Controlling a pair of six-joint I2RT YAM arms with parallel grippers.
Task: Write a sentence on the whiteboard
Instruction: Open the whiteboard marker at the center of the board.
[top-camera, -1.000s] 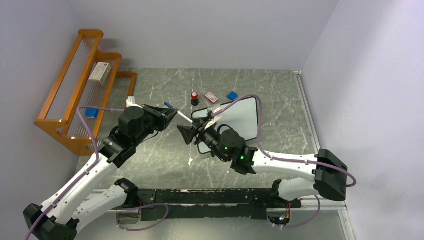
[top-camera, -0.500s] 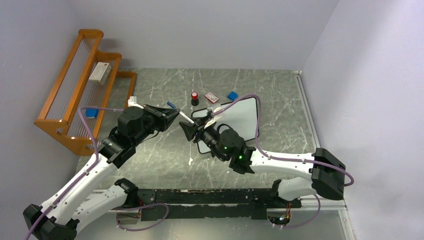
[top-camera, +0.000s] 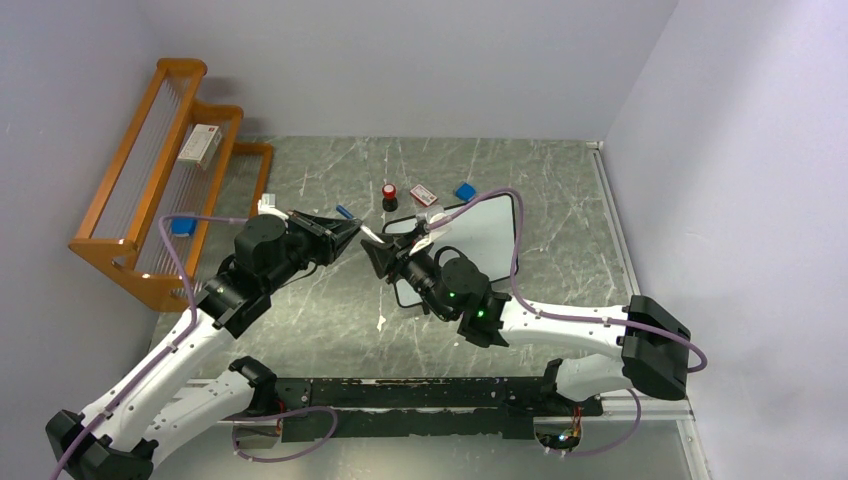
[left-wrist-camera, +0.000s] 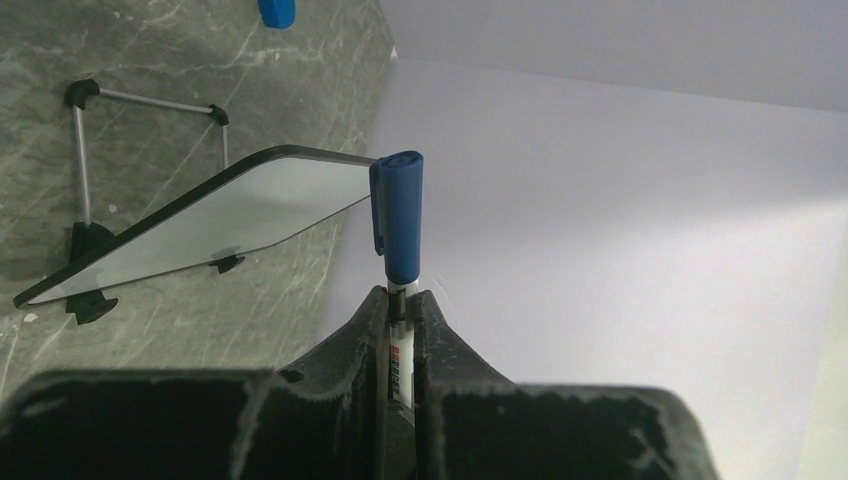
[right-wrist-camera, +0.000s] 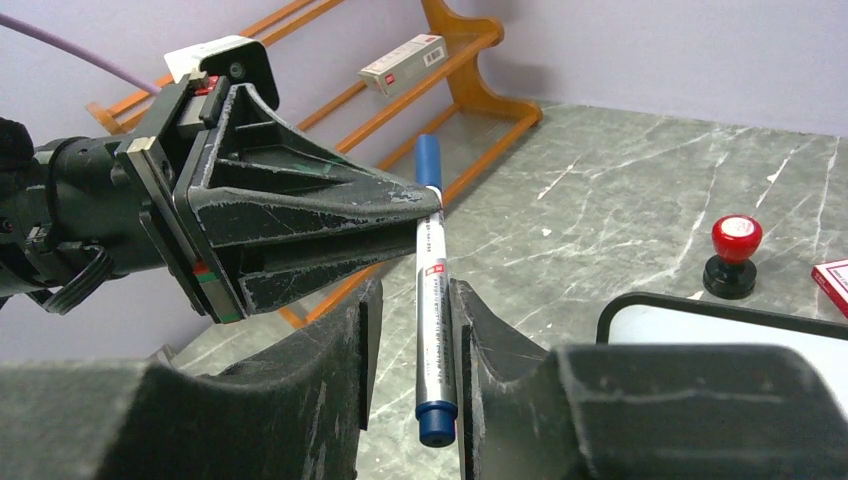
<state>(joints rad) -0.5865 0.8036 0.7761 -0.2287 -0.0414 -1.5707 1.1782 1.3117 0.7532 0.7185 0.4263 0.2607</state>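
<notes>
the right gripper (right-wrist-camera: 415, 290) has edged in, spread astride the pen (right-wrist-camera: 432, 300) pinched by the left gripper (left-wrist-camera: 400, 295); handover looks near, whiteboard (left-wrist-camera: 200, 220) blank.

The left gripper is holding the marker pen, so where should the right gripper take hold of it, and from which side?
Grip the marker pen on its bare white barrel, below where the left gripper pinches it just under the blue cap. The open right gripper straddles that straight, round stretch from the tail end, so closing there looks best and leaves the cap free.

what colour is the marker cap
The marker cap is blue, clearest in the left wrist view.
</notes>
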